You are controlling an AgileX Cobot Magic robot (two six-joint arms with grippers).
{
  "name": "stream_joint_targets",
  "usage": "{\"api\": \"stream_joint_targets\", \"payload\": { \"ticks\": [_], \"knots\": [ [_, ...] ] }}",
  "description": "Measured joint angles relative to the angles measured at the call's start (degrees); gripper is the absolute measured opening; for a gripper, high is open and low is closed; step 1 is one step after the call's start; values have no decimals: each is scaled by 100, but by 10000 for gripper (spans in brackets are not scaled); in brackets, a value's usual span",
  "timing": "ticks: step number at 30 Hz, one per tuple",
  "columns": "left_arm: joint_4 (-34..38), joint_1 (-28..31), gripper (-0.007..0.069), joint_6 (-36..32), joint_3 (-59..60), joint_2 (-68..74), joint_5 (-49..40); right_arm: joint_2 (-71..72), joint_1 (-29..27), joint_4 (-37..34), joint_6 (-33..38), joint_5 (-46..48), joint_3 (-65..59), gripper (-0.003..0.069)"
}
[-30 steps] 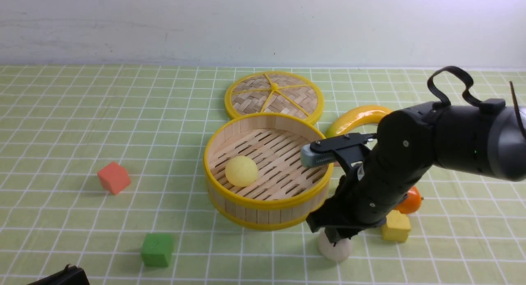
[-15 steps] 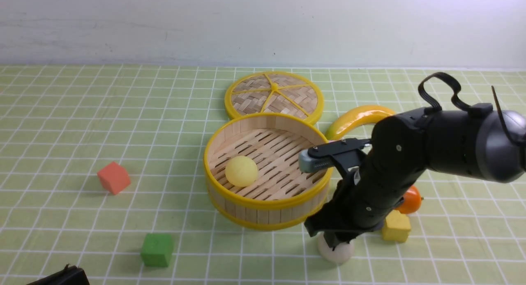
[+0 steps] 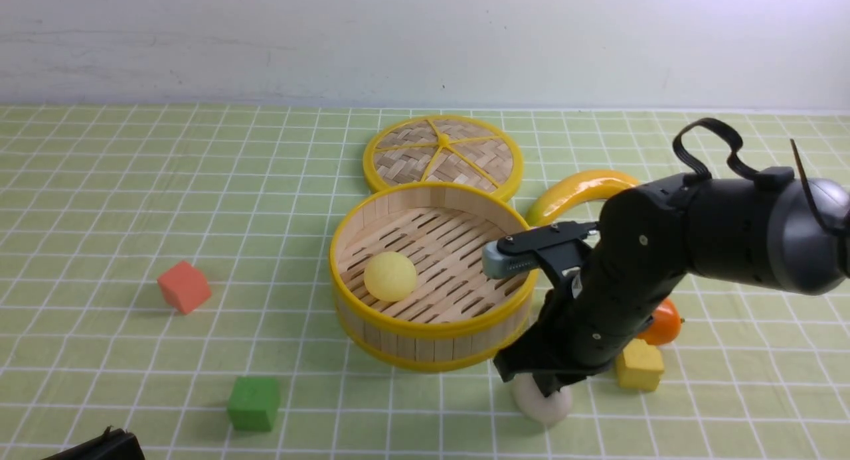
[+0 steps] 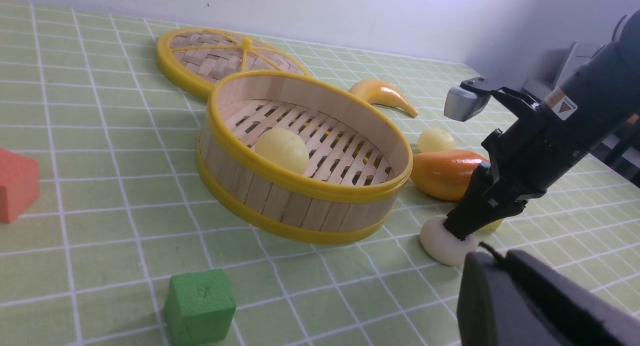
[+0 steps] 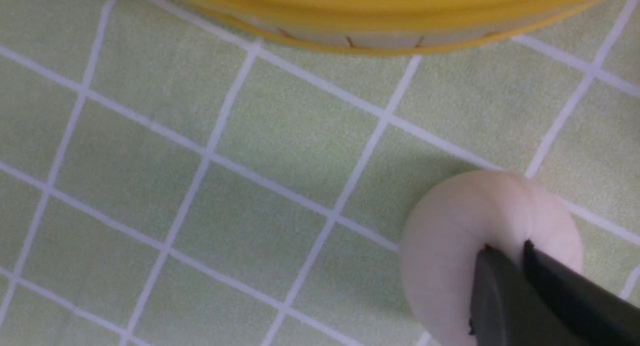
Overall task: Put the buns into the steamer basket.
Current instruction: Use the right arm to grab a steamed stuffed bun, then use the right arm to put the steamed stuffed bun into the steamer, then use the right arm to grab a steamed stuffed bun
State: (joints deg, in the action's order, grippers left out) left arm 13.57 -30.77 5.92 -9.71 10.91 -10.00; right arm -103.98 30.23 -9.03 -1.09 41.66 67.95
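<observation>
Left gripper (image 3: 109, 445): idling at the near edge with only a dark corner showing. I cannot tell whether its jaws are apart or together.
Green cube (image 3: 254, 402): lying just beyond it, untouched.
Right gripper (image 3: 546, 387): the change is happening here. A moment ago its jaws were standing apart over the bun. Now they are pressing together, tips almost meeting, and pinching a soft fold at the bun's top.
Off-white bun (image 3: 544, 403): still sitting on the cloth (image 3: 133, 354), just outside the basket's near-right wall, neither shifted nor lifted. Its top is dimpling under the fingers (image 5: 500, 291).
Meaning: the grasp appears to be made, so a lift over the rim is likely coming next. A pinch on so little dough is looking thin to me and could slip.
Yellow cube (image 3: 641, 367) and mango (image 3: 667, 322): crowding close behind the arm.
Steamer basket (image 3: 398, 324): standing where it was, holding one yellow bun (image 3: 390, 276) on its slats.
Second yellow bun (image 4: 436, 140): waiting on the cloth beyond the mango, at the basket's right side, hidden by the arm from the front.
Tally: one in, one being gripped, one waiting.
Banana (image 3: 578, 184) and lid (image 3: 443, 151): lying farthest back, playing no part.
</observation>
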Motion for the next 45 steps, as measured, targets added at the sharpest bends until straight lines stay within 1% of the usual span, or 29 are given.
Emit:
{"api": "stream_joint_targets", "payload": {
  "ticks": [5,9,14,17,21,24,25,27,30,31,32,33,34,35,36,38,40,41,42,43,45],
  "knots": [
    [0,0,29,0,0,0,0,515,0,-98,109,433,361,5],
    [0,0,34,0,0,0,0,691,0,-375,420,215,1034,8],
    [0,0,38,0,0,0,0,-30,0,-271,534,-331,1818,8],
    [0,0,39,0,0,0,0,-730,0,-68,534,-349,2223,13],
    [0,0,43,0,0,0,0,-1292,0,-4,494,-284,2496,25],
    [0,0,47,0,0,0,0,-1545,0,1,384,-260,2611,55],
    [0,0,47,0,0,0,0,-1550,0,1,348,-260,2621,68],
    [0,0,47,0,0,0,0,-1550,0,1,245,-254,2658,125],
    [0,0,47,0,0,0,0,-1528,0,1,59,-62,2791,264],
    [0,0,47,0,0,0,0,-1517,0,1,58,-36,2806,273],
    [0,0,47,0,0,0,0,-1413,0,48,23,177,2930,336],
    [0,0,47,0,0,0,0,-1394,0,75,23,208,2945,353],
    [0,0,47,0,0,0,0,-1164,0,231,19,450,3096,410],
    [0,0,47,0,0,0,0,-1133,0,291,19,478,3110,421],
    [0,0,47,0,0,0,0,-888,-14,571,-35,641,3182,448],
    [0,0,48,0,0,0,0,-594,-126,996,-248,905,3247,456],
    [0,0,50,0,0,0,0,-389,-410,1477,-651,1314,3272,442],
    [0,0,50,0,0,0,0,-374,-489,1510,-689,1390,3272,436],
    [0,0,50,0,0,0,0,-365,-786,1670,-903,1607,3213,414],
    [0,0,50,-5,0,0,0,-377,-919,1700,-993,1666,3133,402],
    [0,0,52,-5,0,0,0,-488,-1429,1609,-1098,1746,2803,356]
  ]
}}
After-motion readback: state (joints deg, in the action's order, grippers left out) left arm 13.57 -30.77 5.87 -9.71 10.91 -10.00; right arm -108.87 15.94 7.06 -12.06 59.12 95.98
